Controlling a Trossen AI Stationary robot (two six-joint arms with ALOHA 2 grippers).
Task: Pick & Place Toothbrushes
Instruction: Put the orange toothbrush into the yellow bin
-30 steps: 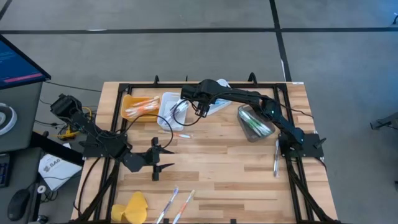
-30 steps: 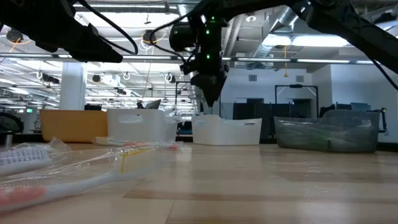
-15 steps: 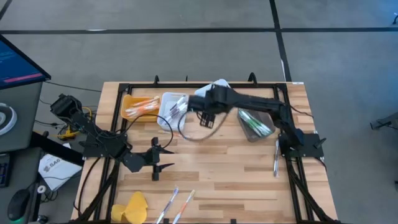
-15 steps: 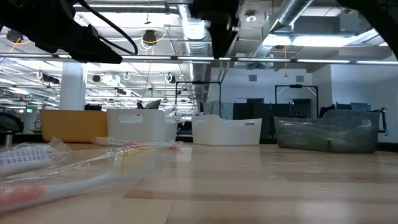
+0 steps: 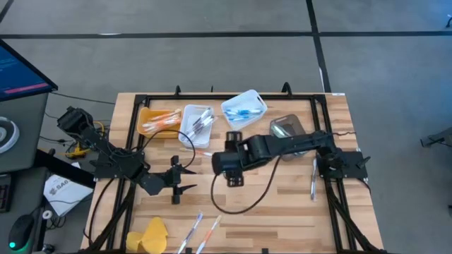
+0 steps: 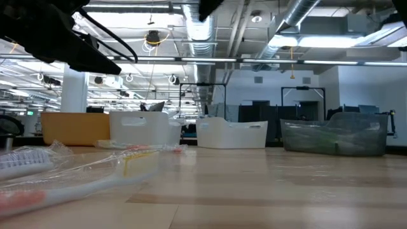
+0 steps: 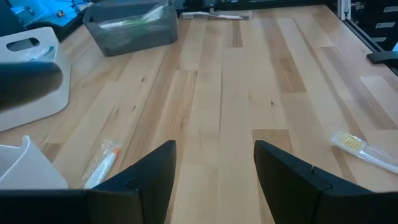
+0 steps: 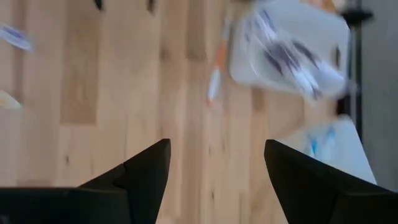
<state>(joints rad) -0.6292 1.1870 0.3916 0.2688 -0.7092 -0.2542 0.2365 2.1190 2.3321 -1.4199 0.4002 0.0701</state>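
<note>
The right gripper (image 5: pixel 234 179) hangs over the middle of the table (image 5: pixel 282 197), fingers spread and nothing between them; its wrist camera looks down at a slant on bare boards between the 2 dark fingers (image 8: pixel 144 173). The left gripper (image 5: pixel 189 179) sits just to its left, near the table's left side, jaws apart and empty too.

Along the far edge stand 4 bins. The orange bin (image 5: pixel 157 121) holds orange-handled toothbrushes, the white bin (image 5: pixel 196 121) next to it holds a jumble of pale ones, and the second white bin (image 5: pixel 244 109) holds blue ones. The grey bin (image 5: pixel 288 129) is partly covered by the right arm, so its contents barely show from above; the left wrist view catches green sticks inside it.

Loose toothbrushes lie scattered. One with an orange tip (image 5: pixel 205 152) lies on the boards just in front of the white bin, also seen blurred in the right wrist view. 2 wrapped brushes (image 5: pixel 199 231) lie at the near edge, beside a yellow lump (image 5: pixel 153 235) that is cut off by the picture's bottom. Another brush (image 5: pixel 313 178) lies by the right arm's base.

In the low view the left gripper shows at the upper left and a fingertip of the right one at the top edge, and the wrapped brushes loom blurred at the left.
</note>
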